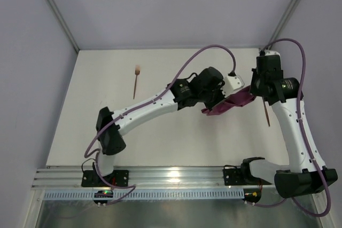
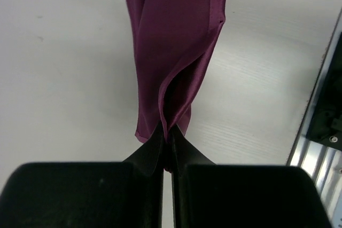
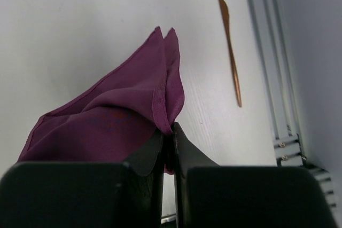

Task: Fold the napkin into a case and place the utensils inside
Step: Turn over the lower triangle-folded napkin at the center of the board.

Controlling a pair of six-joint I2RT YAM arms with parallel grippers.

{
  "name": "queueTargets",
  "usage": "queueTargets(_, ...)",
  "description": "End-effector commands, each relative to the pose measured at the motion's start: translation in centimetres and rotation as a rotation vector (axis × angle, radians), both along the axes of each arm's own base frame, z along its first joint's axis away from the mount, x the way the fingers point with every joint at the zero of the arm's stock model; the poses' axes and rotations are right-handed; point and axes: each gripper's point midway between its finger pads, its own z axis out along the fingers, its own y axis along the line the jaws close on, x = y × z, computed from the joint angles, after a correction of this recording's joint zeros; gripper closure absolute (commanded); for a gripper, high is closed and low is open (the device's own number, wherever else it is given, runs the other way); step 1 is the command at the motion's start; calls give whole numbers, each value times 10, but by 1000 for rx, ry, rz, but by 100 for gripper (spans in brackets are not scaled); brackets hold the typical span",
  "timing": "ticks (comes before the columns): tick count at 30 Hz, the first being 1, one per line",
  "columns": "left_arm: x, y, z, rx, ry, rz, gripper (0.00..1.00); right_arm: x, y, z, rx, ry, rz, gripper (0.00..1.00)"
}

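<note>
You've got left gripper [image 2: 170, 138] pinching napkin [image 2: 176, 41], right gripper [image 3: 170, 132] pinching its other end, fork [image 1: 137, 81] and knife [image 3: 231, 52] apart on table [image 1: 176, 142]

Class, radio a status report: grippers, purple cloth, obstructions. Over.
Left gripper shut on soft magenta-purple cloth napkin; right gripper shut on it too. Napkin bunched between them, no case yet. Thin copper-brown fork and knife lie clear of it.

I am looking down on a white table [image 1: 160, 142] sitting between pale lavender-grey walls [image 1: 32, 52]. Metal posts [image 1: 55, 12] are rising at its far corners, and light is glinting off the aluminium rail [image 1: 171, 174] along its near edge.
</note>
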Motion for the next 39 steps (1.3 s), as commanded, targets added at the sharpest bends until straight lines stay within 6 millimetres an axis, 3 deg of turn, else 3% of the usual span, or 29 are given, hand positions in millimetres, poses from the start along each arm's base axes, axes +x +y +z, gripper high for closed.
queueTargets(1,-44,-43,9,-68,100,-112,100,-22,-37,10,-147,70,-105,97)
queueTargets(3,-55,-61,1,-71,133,-140,100,-28,-49,14,-179,80,-148,97)
queueTargets(4,-61,-71,18,-121,147,-171,100,-35,-58,13,-200,100,-181,97)
queueTargets(6,-66,-87,14,-150,225,-162,100,-46,-75,16,-251,128,-234,97)
queueTargets(7,-67,-95,27,-191,235,-172,100,-50,-82,16,-269,144,-253,97)
queueTargets(9,-73,-105,28,-219,279,-186,100,-58,-95,18,-297,174,-295,97)
queueTargets(15,-76,-124,-2,-221,415,-140,100,-45,-92,17,-277,211,-278,97)
queueTargets(19,-61,-121,-25,-224,515,-85,100,-11,-80,-34,-221,331,-222,97)
queueTargets(22,-38,-107,-53,-205,601,5,100,20,-69,-71,-173,375,-196,97)
queueTargets(23,-21,-101,-59,-217,612,39,100,29,-66,-78,-169,387,-195,97)
queueTargets(24,-16,-92,-78,-194,652,82,100,46,-49,-75,-165,358,-164,97)
queueTargets(25,-10,-86,-85,-193,680,98,100,59,-39,-79,-167,360,-143,97)
queueTargets(26,8,-78,-88,-215,688,129,100,73,-29,-98,-177,406,-119,97)
queueTargets(27,17,-71,-89,-226,700,156,100,95,-16,-90,-169,364,-108,97)
queueTargets(28,22,-60,-104,-207,714,186,100,108,7,-91,-173,358,-62,97)
queueTargets(30,45,-39,-107,-221,704,235,100,138,36,-104,-180,386,-16,97)
queueTargets(31,47,-26,-110,-215,705,252,100,146,47,-106,-182,388,-3,97)
queueTargets(33,69,-2,-110,-250,700,299,100,167,79,-116,-191,388,44,97)
queueTargets(34,74,8,-101,-276,696,319,100,174,90,-118,-181,379,54,97)
queueTargets(35,84,32,-120,-260,720,380,100,178,106,-123,-164,375,76,97)
queueTargets(36,93,43,-124,-275,709,409,100,188,117,-130,-149,364,87,97)
queueTargets(37,98,66,-136,-267,718,456,100,190,131,-134,-126,356,99,97)
queueTargets(39,105,84,-144,-281,701,487,100,199,156,-148,-49,338,139,97)
